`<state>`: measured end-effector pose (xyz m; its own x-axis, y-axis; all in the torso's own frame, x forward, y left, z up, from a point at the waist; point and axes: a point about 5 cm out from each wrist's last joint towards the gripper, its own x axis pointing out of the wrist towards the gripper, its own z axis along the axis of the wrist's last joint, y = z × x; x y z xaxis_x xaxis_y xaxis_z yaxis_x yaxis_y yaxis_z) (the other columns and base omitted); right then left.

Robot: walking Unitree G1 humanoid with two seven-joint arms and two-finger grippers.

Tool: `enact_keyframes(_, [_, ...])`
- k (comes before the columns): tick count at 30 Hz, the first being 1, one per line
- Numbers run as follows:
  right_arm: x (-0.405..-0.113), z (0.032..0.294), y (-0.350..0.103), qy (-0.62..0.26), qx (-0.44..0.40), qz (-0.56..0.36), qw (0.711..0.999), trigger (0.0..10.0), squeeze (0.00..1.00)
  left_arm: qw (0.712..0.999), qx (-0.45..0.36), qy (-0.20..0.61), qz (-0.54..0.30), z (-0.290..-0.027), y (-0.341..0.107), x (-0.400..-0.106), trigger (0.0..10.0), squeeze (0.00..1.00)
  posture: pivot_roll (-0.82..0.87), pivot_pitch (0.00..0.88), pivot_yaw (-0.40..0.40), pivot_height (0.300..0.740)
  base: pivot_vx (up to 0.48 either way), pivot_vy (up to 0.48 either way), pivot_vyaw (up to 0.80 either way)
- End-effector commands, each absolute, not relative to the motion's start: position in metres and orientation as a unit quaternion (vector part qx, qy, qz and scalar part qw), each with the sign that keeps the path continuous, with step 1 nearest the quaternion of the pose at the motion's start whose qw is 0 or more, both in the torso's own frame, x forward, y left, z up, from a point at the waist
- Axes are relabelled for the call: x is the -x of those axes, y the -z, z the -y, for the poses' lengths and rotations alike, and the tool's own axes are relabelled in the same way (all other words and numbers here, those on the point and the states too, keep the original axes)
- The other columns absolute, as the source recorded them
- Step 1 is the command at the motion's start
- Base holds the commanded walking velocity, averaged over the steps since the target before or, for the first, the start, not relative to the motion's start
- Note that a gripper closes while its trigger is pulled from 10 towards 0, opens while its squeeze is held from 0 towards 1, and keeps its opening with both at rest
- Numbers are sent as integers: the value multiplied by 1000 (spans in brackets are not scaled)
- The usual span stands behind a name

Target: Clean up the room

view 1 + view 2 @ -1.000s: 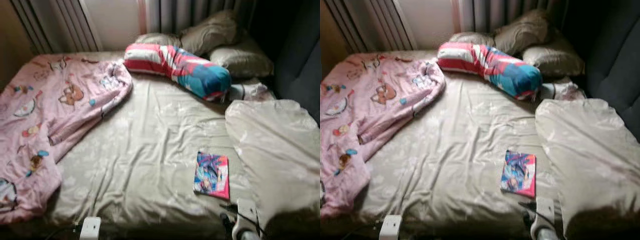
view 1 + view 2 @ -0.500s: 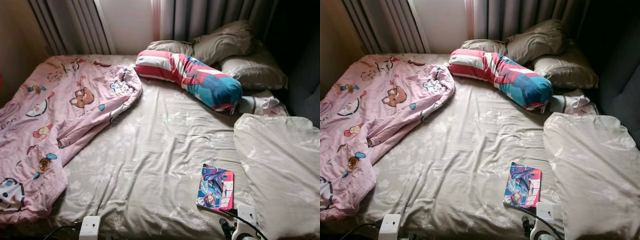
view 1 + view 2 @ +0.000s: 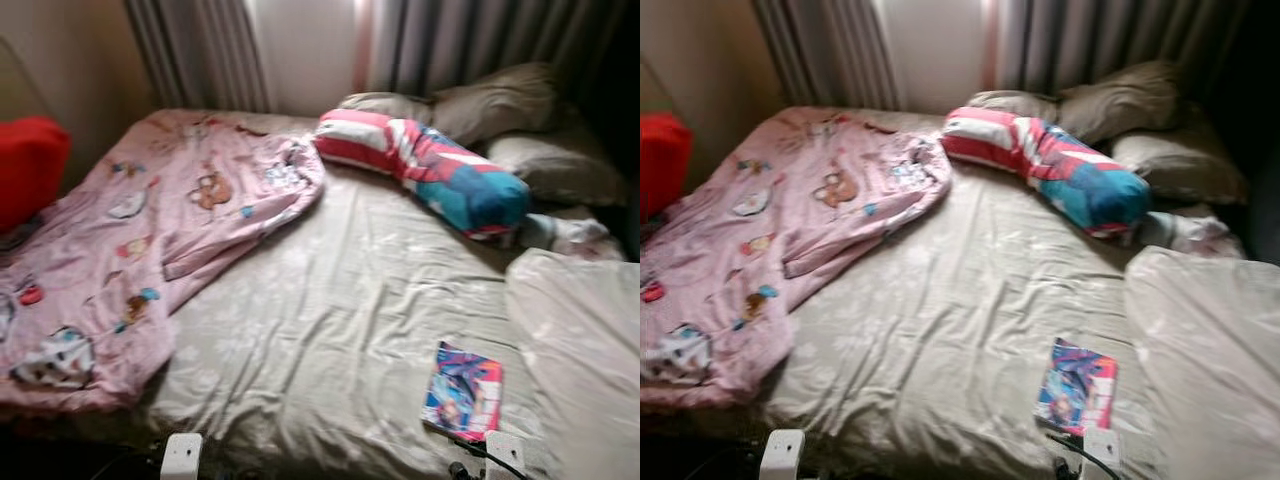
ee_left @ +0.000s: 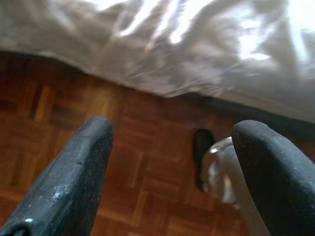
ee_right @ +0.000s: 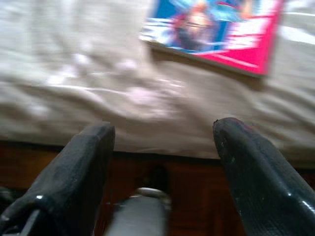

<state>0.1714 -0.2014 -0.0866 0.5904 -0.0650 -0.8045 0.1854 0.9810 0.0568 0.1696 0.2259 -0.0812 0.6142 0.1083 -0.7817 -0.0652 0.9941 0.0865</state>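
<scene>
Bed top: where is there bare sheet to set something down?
The widest bare sheet runs down the middle, between the pink blanket and the comic book. The head end is crowded with the striped bolster and pillows; the pale duvet covers the right edge.

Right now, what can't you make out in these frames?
- Book cover: print blurred in the eye views, top cut off in the right wrist view.
- Red object: cut off by the left edge of the eye views, unidentifiable.
- Small pale item beyond the striped bolster: blurred.

Glossy paper book [image 3: 462,392] on matt cloth bedsheet [image 3: 330,300].
</scene>
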Motion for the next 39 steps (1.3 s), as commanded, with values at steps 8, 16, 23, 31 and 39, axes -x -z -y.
enact_keyframes(8, [-166,206,88,80,-72,-450,886,10000,0,897,-21,-50,-440,-225,82,-169,10000,0,-8,0,22,740,0,323,0])
enact_keyframes(16, [-166,206,88,81,-71,-452,886,10000,0,897,-20,-50,-440,-225,82,-169,10000,0,-9,0,22,740,0,325,0])
enact_keyframes(23, [-167,205,88,78,-70,-451,887,10000,0,897,-20,-50,-439,-225,82,-169,10000,0,-4,0,22,740,0,326,0])
enact_keyframes(31, [-167,204,88,74,-68,-452,886,10000,0,896,-20,-50,-441,-225,82,-168,10000,0,-1,0,20,740,0,326,0])
enact_keyframes(39, [-167,204,88,71,-67,-454,886,10000,0,895,-22,-49,-442,-225,83,-167,10000,0,0,0,22,740,0,325,0])
